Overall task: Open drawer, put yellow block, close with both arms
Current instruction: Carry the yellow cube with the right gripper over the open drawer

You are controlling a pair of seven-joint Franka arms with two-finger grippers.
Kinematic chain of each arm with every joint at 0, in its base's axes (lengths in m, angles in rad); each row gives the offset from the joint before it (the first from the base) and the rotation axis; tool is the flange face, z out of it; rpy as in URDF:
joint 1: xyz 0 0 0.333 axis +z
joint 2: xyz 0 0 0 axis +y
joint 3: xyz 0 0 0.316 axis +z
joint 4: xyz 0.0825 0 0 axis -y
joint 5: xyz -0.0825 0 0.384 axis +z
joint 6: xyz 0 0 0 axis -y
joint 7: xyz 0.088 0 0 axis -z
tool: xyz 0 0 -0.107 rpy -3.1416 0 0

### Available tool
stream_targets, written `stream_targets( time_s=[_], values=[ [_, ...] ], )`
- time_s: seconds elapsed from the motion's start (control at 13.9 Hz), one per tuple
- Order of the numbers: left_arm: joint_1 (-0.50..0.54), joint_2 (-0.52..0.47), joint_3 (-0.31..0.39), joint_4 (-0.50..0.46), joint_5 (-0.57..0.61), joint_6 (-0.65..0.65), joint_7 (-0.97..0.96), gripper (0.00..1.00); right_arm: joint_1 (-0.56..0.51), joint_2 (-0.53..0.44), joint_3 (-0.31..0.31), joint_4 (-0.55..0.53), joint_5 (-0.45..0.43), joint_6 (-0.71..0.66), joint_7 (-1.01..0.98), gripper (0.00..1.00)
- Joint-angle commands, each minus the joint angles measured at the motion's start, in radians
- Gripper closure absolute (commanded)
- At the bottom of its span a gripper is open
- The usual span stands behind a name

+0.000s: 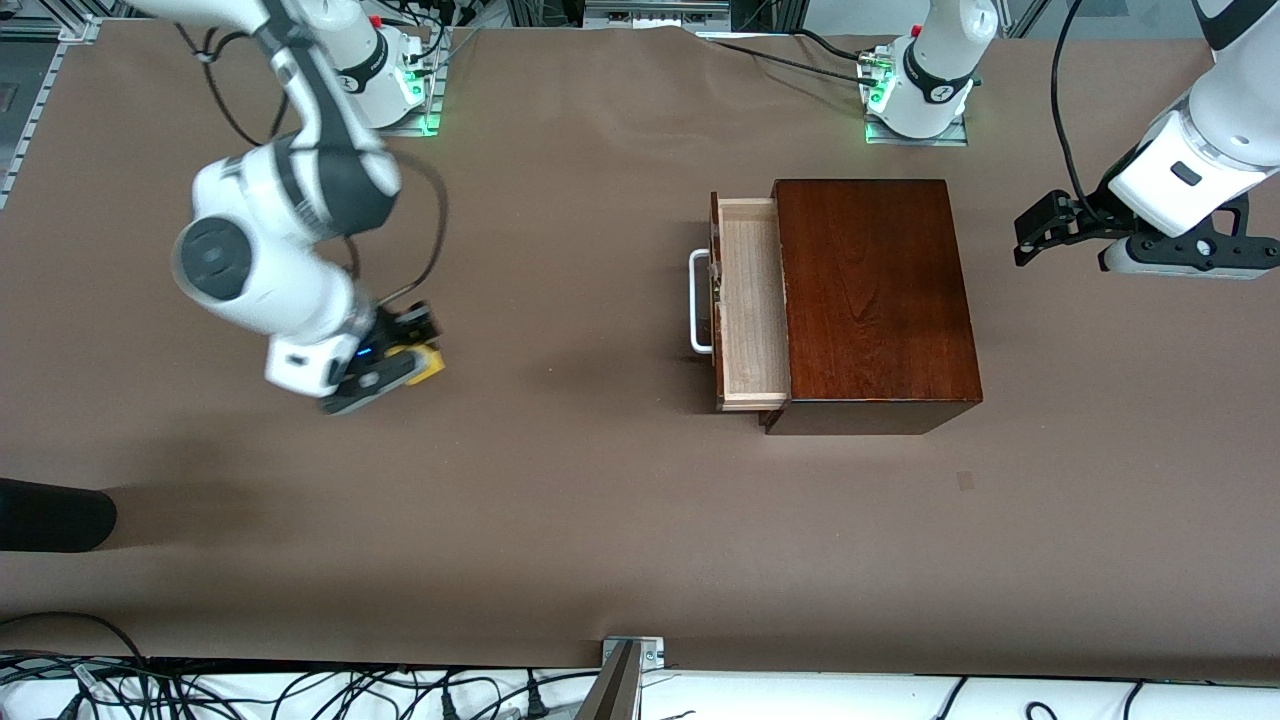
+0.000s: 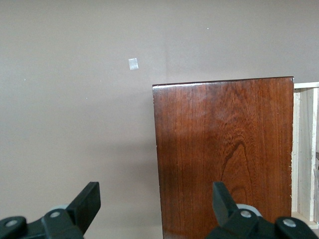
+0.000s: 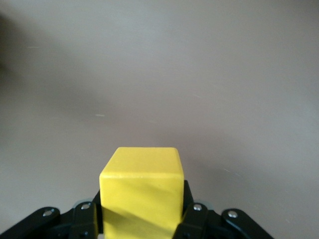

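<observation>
A brown paper-like sheet covers the table (image 1: 560,480); a small pale square of tape (image 1: 965,481) lies on it nearer the front camera than the box (image 1: 875,300), and a dark rounded object (image 1: 50,515) pokes in at the right arm's end of the table; tangled black cables (image 1: 300,690) run along the near edge, off the work surface; nothing stands on the bare sheet between the block and the drawer

The right gripper (image 1: 400,360) is at the right arm's end of the table, well apart from the box, and its black fingers (image 3: 192,219) are clamped on the yellow block (image 1: 427,362), pressing it on two opposite faces; in the right wrist view the block (image 3: 141,191) fills the space between the fingers, and it hangs well above the sheet

The drawer (image 1: 750,300) is pulled partly out of the box toward the right arm's end, its tray open upward; its white U-shaped handle (image 1: 698,302) sticks out from the dark front

The left gripper (image 1: 1040,232) waits in the air over the table by the box's end toward the left arm, fingers (image 2: 85,201) spread wide with nothing between them

The box is glossy, dark reddish wood with visible grain, rectangular and flat-topped; the tray is pale, unfinished-looking wood; the block is a smooth, bright cube with crisp edges
</observation>
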Motion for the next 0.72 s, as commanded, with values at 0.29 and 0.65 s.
stream_targets(
  time_s=[0.29, 0.65],
  values=[
    [0.003, 0.006, -0.004, 0.026, 0.010, -0.023, 0.020, 0.00, 0.379, 0.183, 0.002, 0.342, -0.121, -0.062, -0.046, 1.00],
    [0.005, 0.006, -0.004, 0.027, 0.010, -0.023, 0.020, 0.00, 0.614, 0.283, -0.002, 0.479, -0.265, -0.053, -0.046, 1.00]
  ],
)
